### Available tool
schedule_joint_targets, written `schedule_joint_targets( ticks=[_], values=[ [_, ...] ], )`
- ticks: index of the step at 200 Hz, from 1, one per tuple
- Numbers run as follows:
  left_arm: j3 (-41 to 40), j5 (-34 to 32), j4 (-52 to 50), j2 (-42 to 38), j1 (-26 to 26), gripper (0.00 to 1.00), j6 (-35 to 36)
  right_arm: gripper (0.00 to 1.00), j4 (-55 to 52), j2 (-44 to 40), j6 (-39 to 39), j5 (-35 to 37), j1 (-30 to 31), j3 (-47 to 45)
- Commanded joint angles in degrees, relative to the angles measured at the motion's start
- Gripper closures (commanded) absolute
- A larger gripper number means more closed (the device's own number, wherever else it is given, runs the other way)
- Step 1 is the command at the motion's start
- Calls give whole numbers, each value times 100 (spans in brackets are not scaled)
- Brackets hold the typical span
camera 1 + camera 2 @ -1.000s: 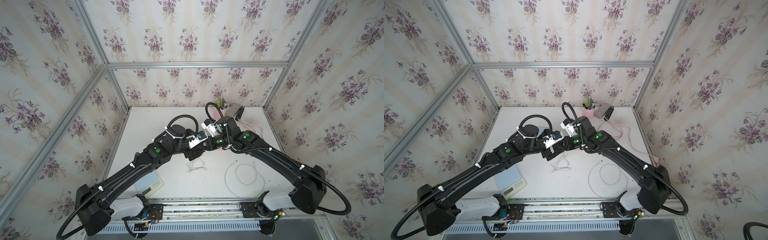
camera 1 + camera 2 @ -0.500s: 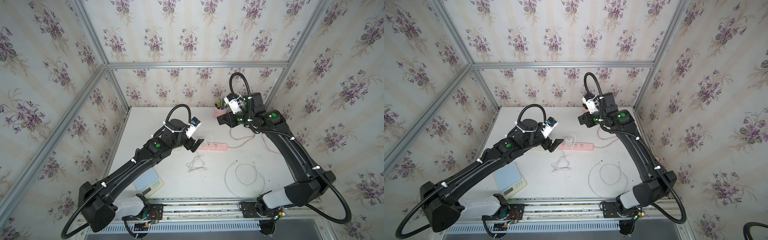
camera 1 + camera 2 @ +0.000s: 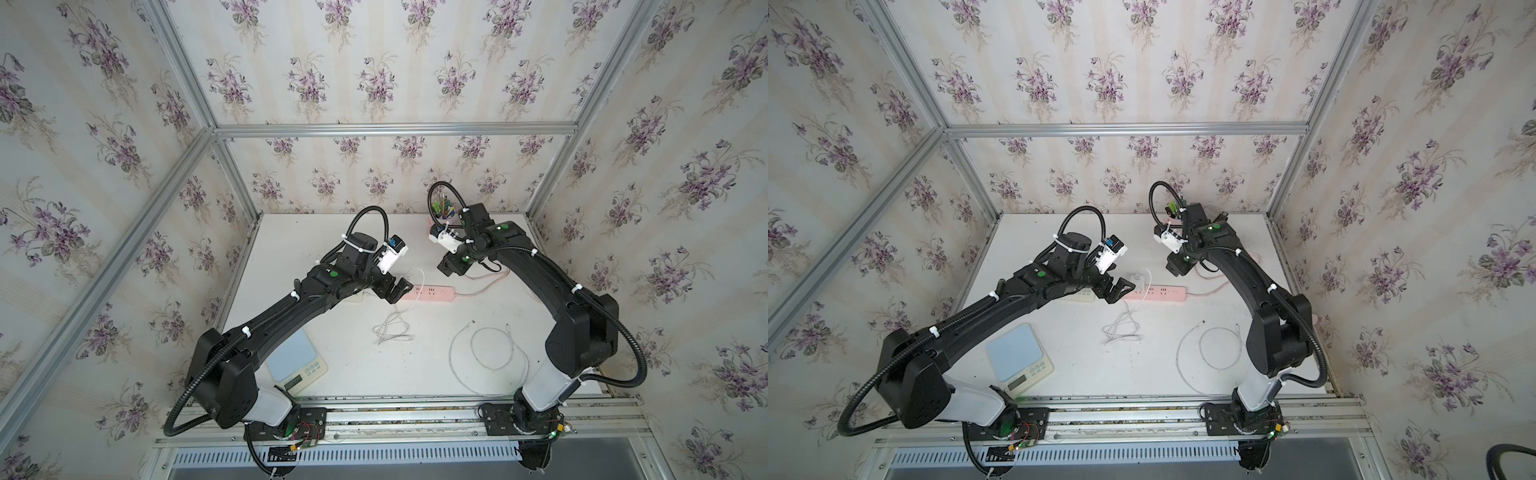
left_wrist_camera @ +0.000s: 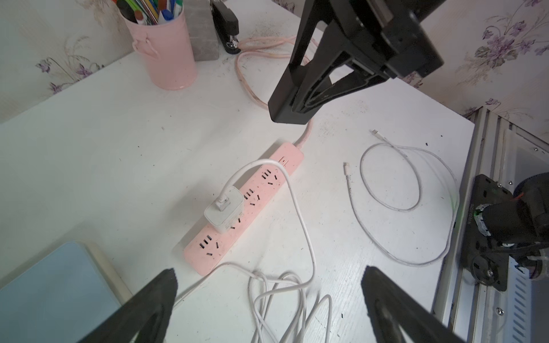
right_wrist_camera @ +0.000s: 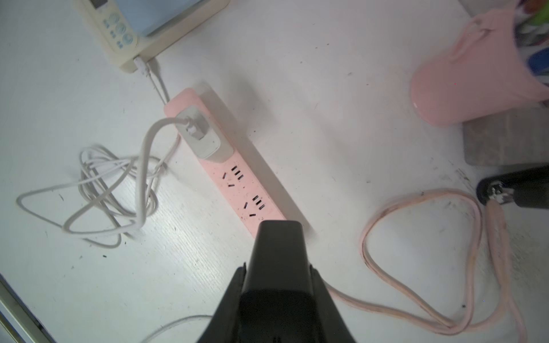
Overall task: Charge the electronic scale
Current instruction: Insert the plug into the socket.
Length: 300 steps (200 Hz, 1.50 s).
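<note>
A cream electronic scale (image 5: pixel 118 32) with a blue top lies at the left end of the pink power strip (image 5: pixel 246 190), mostly under my left arm in a top view (image 3: pixel 353 297). A white cable plug (image 5: pixel 141 65) sits in its side. The cable's tangle (image 4: pixel 285 297) runs to a white charger (image 4: pixel 224 209) plugged into the strip. My left gripper (image 4: pixel 269 282) hangs open and empty high over the table, near the strip's left end (image 3: pixel 397 291). My right gripper (image 5: pixel 279 228) is shut and empty, above the strip's right end (image 3: pixel 446 270).
A second blue-topped scale (image 3: pixel 297 359) sits at the front left. A loose white cable (image 3: pixel 490 349) coils at the front right. A pink pen cup (image 4: pixel 166 50), a grey block (image 4: pixel 202 29) and a black stapler (image 4: pixel 225 23) stand at the back. The strip's pink cord (image 5: pixel 416 237) loops right.
Both grippers were together over the charger. The right arm swung up and back to the right, then came lower. The left gripper drew back a little and stayed open.
</note>
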Motion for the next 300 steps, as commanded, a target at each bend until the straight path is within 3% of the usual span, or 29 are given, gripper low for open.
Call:
schedule_joint_targets(
  ticks=[1,28,55,120,300],
  values=[
    [4,492,41,85,108,2,-36,100,442,194,-1299,-572,-23,-36],
    [-14,929,37,256,368,6,-478,100,-161,903,-1746,-866,-27,563],
    [-184,947,39,235,443,9,-590,100,-956,1608,-1837,-806,-5,1285],
    [-298,858,39,435,495,9,-659,100,-709,1424,-2120,-327,180,855],
    [-249,864,33,619,486,10,-842,100,-379,1787,-2243,-120,356,647]
  ],
)
